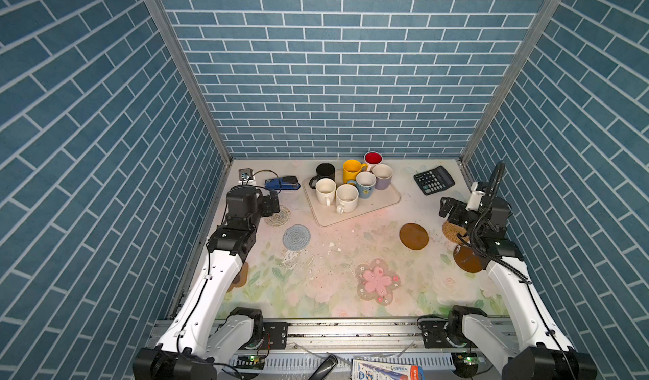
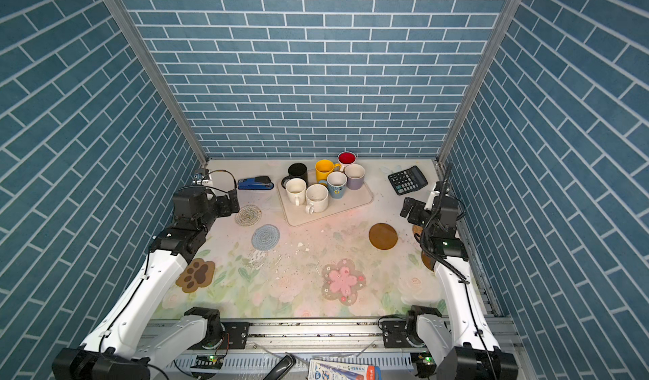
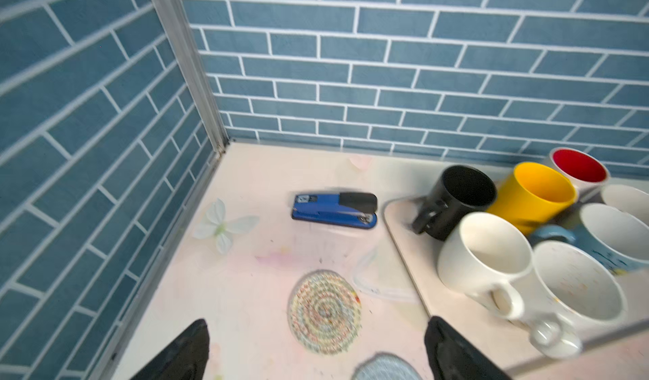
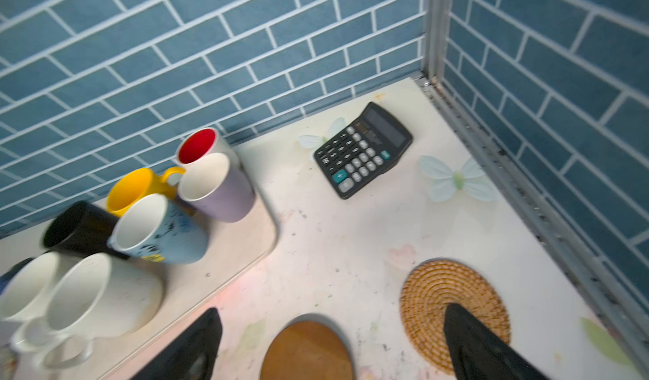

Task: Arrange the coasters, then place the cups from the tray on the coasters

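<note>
Six cups (image 1: 347, 198) stand bunched on a cream tray (image 1: 388, 199), ahead of both grippers and between them: black (image 1: 325, 171), yellow (image 1: 352, 171), lavender (image 1: 382, 177), printed light blue (image 1: 365, 184) and two plain white. The red-lined cup (image 1: 373, 158) is at the tray's far edge, and it is unclear whether it stands on the tray.

The left gripper (image 3: 316, 325) is spread wide and holds nothing. A pale woven coaster (image 3: 325, 313) lies on the surface between its fingers. A blue-grey crocheted coaster (image 3: 386, 367) lies just behind that, and a blue stapler (image 3: 335, 211) lies further ahead. A paw-shaped coaster (image 2: 196, 275) lies well back, beside this arm.

The right gripper (image 4: 333, 309) is also spread wide and holds nothing. A rattan coaster (image 4: 453, 290) lies partly under one finger, and a brown disc coaster (image 4: 307, 350) lies between the fingers. A black calculator (image 4: 363, 150) lies ahead. A second brown disc (image 1: 465, 260) shows partly under this arm. A pink flower coaster (image 1: 377, 281) lies well behind both grippers.
</note>
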